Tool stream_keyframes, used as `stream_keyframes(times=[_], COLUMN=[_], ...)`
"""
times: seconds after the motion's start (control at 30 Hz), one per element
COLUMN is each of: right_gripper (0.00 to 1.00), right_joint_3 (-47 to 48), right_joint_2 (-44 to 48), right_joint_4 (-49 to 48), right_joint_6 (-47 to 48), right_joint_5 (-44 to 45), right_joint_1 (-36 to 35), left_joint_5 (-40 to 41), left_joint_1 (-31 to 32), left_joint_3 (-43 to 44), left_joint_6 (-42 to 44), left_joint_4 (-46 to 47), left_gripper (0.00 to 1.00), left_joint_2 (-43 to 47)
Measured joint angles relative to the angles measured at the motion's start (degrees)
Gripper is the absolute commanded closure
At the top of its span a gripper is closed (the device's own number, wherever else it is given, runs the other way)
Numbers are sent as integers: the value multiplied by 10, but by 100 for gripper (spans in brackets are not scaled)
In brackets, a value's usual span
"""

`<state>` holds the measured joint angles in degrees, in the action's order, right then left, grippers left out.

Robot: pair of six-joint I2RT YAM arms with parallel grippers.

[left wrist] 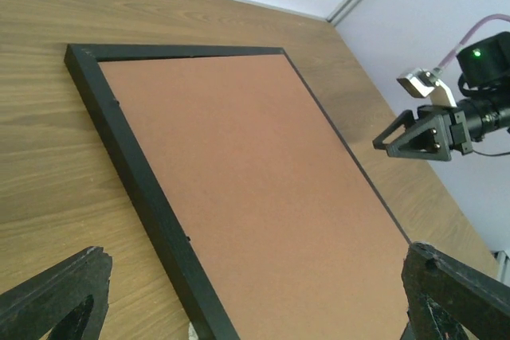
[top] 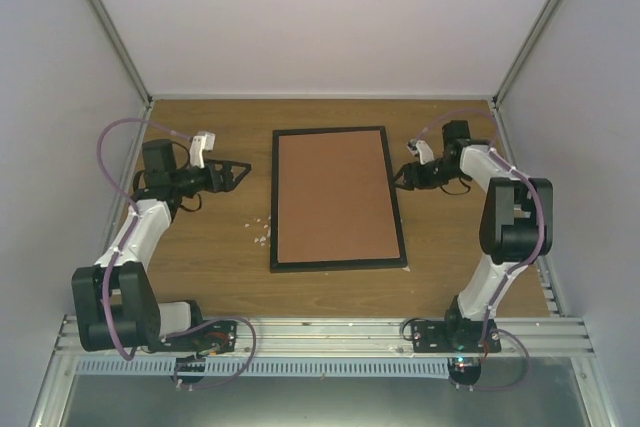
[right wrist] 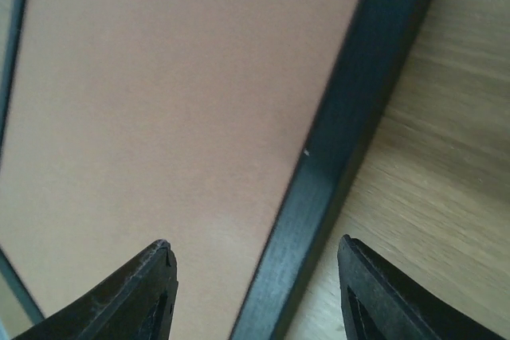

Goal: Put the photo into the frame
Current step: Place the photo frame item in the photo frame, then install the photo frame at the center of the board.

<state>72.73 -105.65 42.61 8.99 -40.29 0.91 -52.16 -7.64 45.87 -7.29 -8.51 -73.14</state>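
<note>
Left gripper (top: 243, 169) is wide open and holds nothing. It sits off the left long side of the frame (top: 273, 197), fingers pointed at it, apart from the rail with a strip of bare table (top: 220, 247) between. Right gripper (top: 402, 177) is also open and holds nothing. It is right at the frame's right long side, toward the far end. In your right wrist view that rail (right wrist: 335, 141) runs up between the two fingers (right wrist: 143, 292). Can't tell whether they touch it.

Frame is thin, black and rectangular. It lies flat, mid-table between the arms, long sides running away from the bases. What faces up is a plain brown backing board (top: 335, 197) that fills the opening. The board has a matte, even surface and sits lower than the rail top in the left wrist view (left wrist: 255, 181). The rail there (left wrist: 127, 149) looks square-edged, with a couple of small nicks or tabs on its inner edge.

Edges and room:
- Wood shows on all four sides of the frame.
- The widest open patch is on the left, near half.
- The right side is tighter, since the right arm's body stands close by.
- The far strip between the top rail and the back wall is narrow.
- Small white bits (top: 262, 235) lie just off the left rail near its near end.
- Side walls close in both flanks.
</note>
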Motion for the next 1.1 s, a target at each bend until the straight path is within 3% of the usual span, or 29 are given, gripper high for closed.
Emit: stream_keyframes(times=[0.2,0.5,0.83,1.1], right_gripper=[44,43,40,39], right_joint_3=[-50,-68,-84,-87], right_joint_2=[10,10,10,6], right_joint_4=[-33,-55,-69,-80], right_joint_6=[14,34,47,47], right_joint_5=[54,89,116,129], right_joint_1=[0,0,-5,-30], left_joint_5=[60,118,153,180], left_joint_1=[15,55,95,106], left_joint_3=[2,13,13,11], left_joint_6=[30,100,134,146], left_joint_4=[-9,-55,-66,-63], left_gripper=[2,33,43,68], left_joint_2=[-21,-106,-151,-209])
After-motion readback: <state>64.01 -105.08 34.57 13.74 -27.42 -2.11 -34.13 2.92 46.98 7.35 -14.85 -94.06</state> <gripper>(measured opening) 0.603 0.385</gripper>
